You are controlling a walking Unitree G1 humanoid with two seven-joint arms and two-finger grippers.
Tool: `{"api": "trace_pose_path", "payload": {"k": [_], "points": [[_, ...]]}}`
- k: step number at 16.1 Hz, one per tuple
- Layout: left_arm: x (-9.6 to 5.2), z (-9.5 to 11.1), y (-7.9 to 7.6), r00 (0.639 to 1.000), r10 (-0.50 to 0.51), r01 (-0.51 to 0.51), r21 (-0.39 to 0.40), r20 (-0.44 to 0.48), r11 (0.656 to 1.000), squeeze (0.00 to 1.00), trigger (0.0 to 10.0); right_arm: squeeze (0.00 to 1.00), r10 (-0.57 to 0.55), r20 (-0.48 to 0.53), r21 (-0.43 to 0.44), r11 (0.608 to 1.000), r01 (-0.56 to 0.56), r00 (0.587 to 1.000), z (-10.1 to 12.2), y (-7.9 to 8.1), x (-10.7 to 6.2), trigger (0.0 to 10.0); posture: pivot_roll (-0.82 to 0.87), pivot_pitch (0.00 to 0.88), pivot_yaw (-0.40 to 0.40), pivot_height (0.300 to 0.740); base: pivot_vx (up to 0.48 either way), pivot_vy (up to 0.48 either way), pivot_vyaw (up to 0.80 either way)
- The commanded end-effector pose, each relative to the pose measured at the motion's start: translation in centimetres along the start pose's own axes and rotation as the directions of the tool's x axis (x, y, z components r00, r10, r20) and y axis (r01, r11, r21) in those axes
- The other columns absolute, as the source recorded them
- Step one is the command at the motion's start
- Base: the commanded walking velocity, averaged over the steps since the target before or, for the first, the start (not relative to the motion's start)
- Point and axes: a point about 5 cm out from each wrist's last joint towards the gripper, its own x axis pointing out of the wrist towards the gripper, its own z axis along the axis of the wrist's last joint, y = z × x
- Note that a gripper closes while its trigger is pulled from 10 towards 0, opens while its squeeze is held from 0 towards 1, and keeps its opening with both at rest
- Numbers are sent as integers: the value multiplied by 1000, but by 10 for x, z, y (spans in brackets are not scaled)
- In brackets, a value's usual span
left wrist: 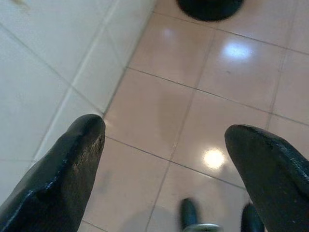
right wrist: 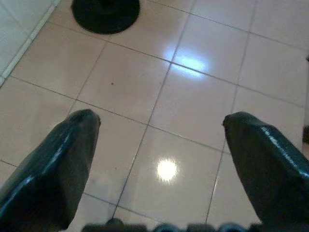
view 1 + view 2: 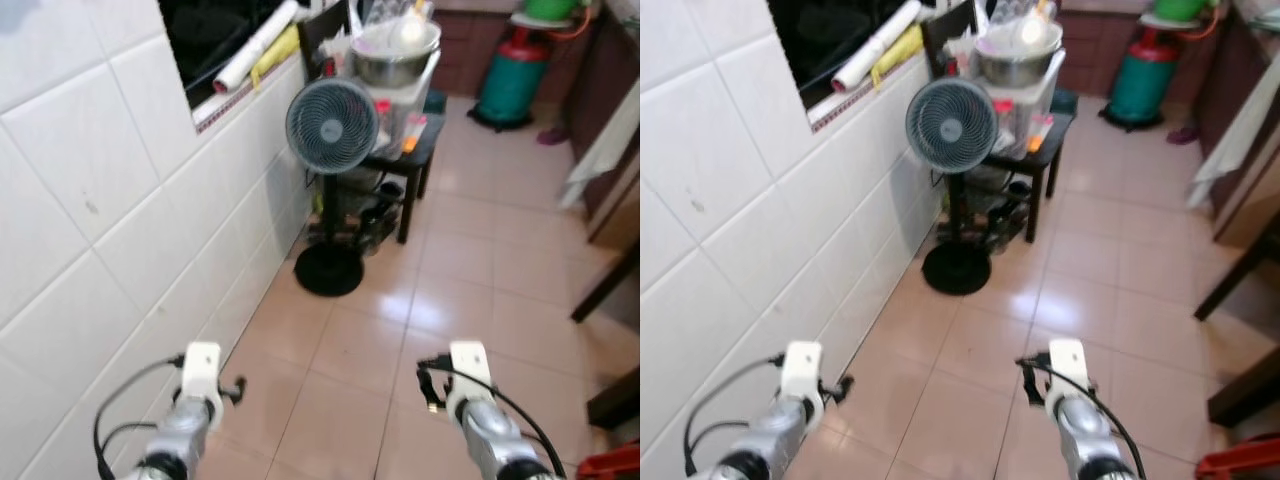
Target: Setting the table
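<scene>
Both of my arms are held out low over a tan tiled floor (image 3: 470, 260). The left gripper (image 1: 164, 130) is open, with bare tile and the foot of a white wall between its black fingers (image 1: 72, 159). The right gripper (image 2: 161, 121) is open too, and nothing lies between its fingers (image 2: 260, 159). Ahead, a steel bowl (image 3: 395, 55) sits on a clear plastic box on a black chair. In the head views, the left arm (image 3: 195, 400) is beside the wall and the right arm (image 3: 475, 400) is over the open floor.
A standing fan (image 3: 332, 125) with a round black base (image 3: 328, 270) stands by the white tiled wall (image 3: 100, 250) on my left. A green gas cylinder (image 3: 512, 85) is at the far end. Dark furniture legs (image 3: 605, 285) and a white cloth (image 3: 605, 145) are along the right side.
</scene>
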Motion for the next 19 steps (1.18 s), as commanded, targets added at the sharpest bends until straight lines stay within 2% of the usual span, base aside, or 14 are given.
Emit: {"api": "trace_pose_path", "payload": {"k": [1,6,19], "points": [[0,5,6,1000,4,-4,33,12,999,0,10000,0,-1,1,16,1000,1,1000,2,4,1,10000,-86,0,12,740,0,0,0],[-1,2,7,1000,-26,26,29,12,999,0,10000,0,-7,-7,18,1000,7,1000,1,4,1,10000,-88,0,15,740,52,0,-603],[-3,-5,9,999,-39,39,60,-6,997,0,10000,0,2,-10,26,1000,-1,1000,-2,7,0,10000,-91,0,27,740,333,0,0]]}}
